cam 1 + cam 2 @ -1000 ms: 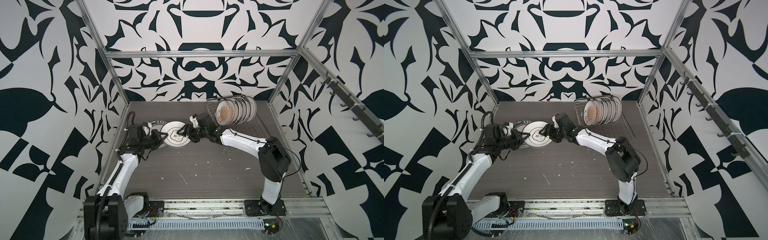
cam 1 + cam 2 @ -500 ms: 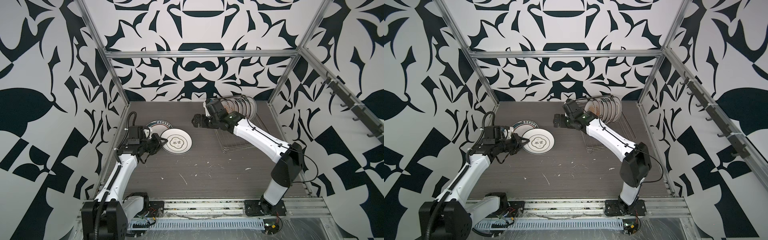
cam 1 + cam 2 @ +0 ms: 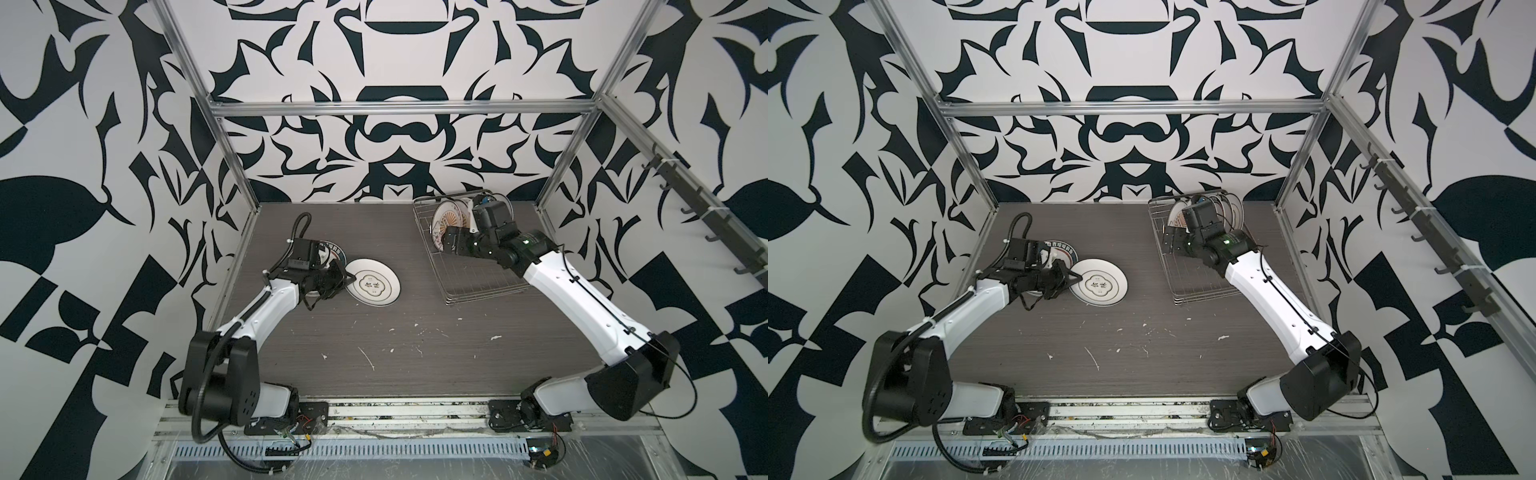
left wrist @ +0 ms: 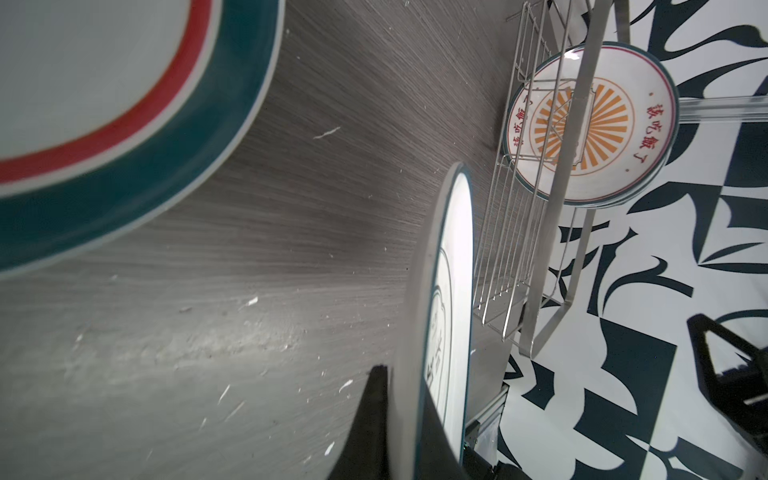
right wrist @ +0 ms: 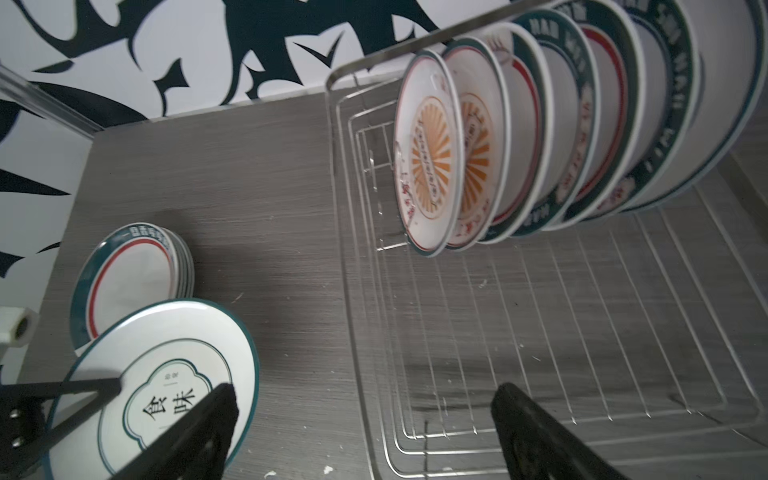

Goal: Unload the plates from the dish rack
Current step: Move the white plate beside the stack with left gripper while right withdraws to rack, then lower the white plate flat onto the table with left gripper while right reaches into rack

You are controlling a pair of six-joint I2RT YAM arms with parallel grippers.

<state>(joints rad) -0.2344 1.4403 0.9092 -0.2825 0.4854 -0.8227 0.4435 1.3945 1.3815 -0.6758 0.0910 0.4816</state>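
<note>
Wood with grey lines is seen all over the big table (image 3: 374, 365), and small white bits (image 3: 368, 358) are scattered on it. Next in size, the shiny wire dish rack (image 3: 478, 274) is set at the back of the table on the right side. A row of plates (image 5: 540, 124) is stood on edge at the far end of the rack, packed close together. Orange sunbursts are painted on the front two, and dark teal rims are seen on the bigger ones behind. A stack of plates (image 5: 124, 274) with teal rims and a red ring is laid flat on the left side of the table, well apart from the rack. One white plate (image 3: 374, 284) with a cloud shape and dark letters is held just beside that stack and is tipped a little. Whether it touches the table cannot be told. The left gripper (image 3: 345, 277) is pinched tight on the rim of this plate. The right gripper (image 5: 365, 395) is held over the rack near the front sunburst plate. Its jaws are spread wide, and nothing is held between them.
</note>
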